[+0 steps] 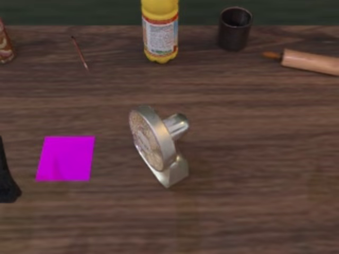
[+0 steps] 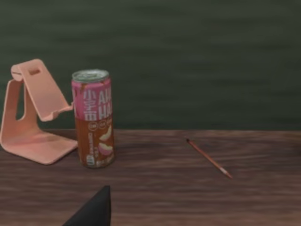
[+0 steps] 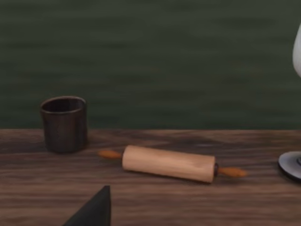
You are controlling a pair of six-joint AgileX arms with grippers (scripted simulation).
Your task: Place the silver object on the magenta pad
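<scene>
The silver object (image 1: 156, 144) stands near the middle of the table. Its speckled disc faces the left side, its knob points right and its squared base is toward the front. The magenta pad (image 1: 65, 158) lies flat and bare to its left. My left gripper (image 1: 6, 180) is a dark shape at the left edge, just beside the pad. In its wrist view one dark fingertip (image 2: 99, 209) shows, with bare wood next to it. My right arm is outside the top view. Only one fingertip (image 3: 99, 209) shows, apart from anything.
Along the back stand a yellow bottle (image 1: 159, 29), a dark cup (image 1: 234, 27) and a rolling pin (image 1: 310, 61). A thin red stick (image 1: 79, 52) lies at the back left, near a drink can (image 2: 93, 120) and a pink stand (image 2: 33, 113).
</scene>
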